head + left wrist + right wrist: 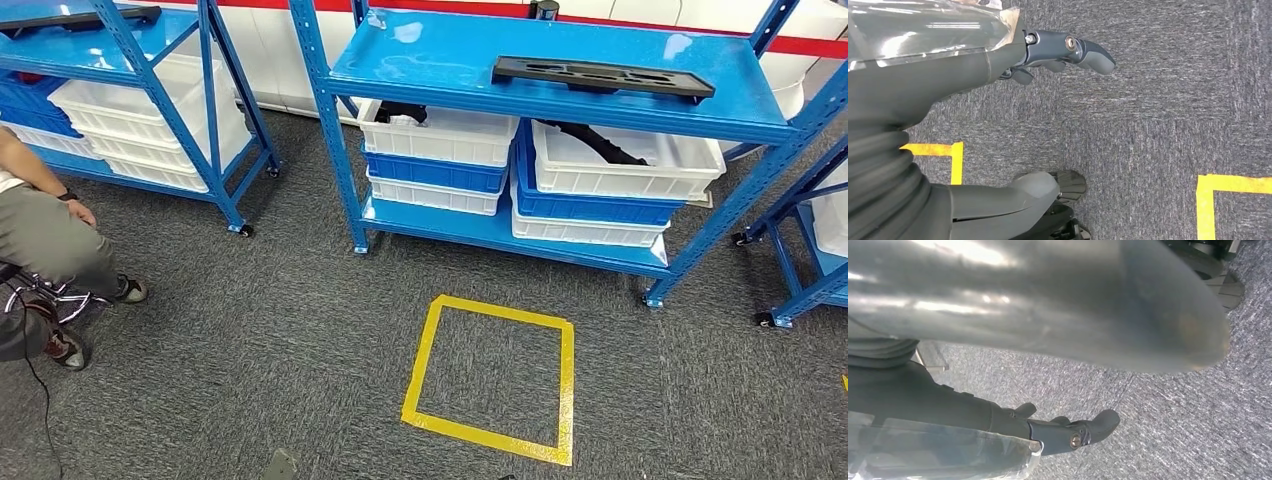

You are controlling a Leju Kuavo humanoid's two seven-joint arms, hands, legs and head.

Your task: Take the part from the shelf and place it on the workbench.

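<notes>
While the long black part (603,76) lies flat on the top deck of the blue shelf (430,55), up at about one o'clock in the head view, the white and blue bins (436,140) sit stacked on the lower deck beneath it; one white bin (640,160) at two o'clock holds another dark piece; a square of yellow tape (490,375) marks the grey carpet (250,330) at six o'clock, in front of the shelf; a second blue rack (150,100) with white bins stands at ten o'clock; a seated person (45,240) in grey trousers is at nine o'clock, one hand resting by the knee. In the left wrist view the left hand (1048,57) hangs over the carpet, its fingers loosely curled with nothing between them, strips of yellow tape below it; in the right wrist view the right hand (1063,430) likewise hangs above bare carpet, its fingers slightly bent and clear of the thumb, holding nothing.
</notes>
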